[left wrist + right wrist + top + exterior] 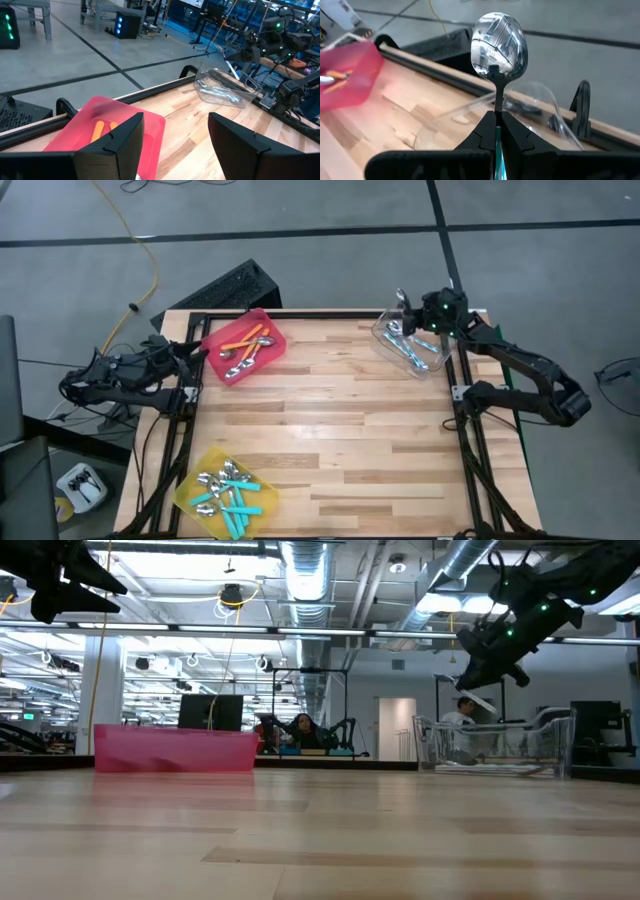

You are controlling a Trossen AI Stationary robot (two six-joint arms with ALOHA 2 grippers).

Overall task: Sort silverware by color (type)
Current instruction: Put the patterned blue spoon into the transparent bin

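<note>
Right gripper (497, 131) is clamped on 1 spoon (499, 45), handle pinched between the fingers, bowl pointing away from the wrist. Handle colour at the jaws looks teal or light blue, can't say which. In the high view it hangs over the clear bin (408, 345) at the table's far right corner; that bin holds several light-handled spoons. Red bin (243, 343), far left, has orange-handled spoons. Yellow bin (224, 492), near left, has teal ones. Left gripper (172, 142) waits just beside the red bin, jaws half open, nothing in them.

Step in hand, my read: dropping this spoon into the clear bin.
- Check the handle colour matches the bin first; teal belongs in yellow.
- Lower until the spoon is inside the walls before opening; released from height it may bounce out.
- Keep it centred, away from the rim, which is thin and likely to tip.
- Open fully, lift straight up.
</note>
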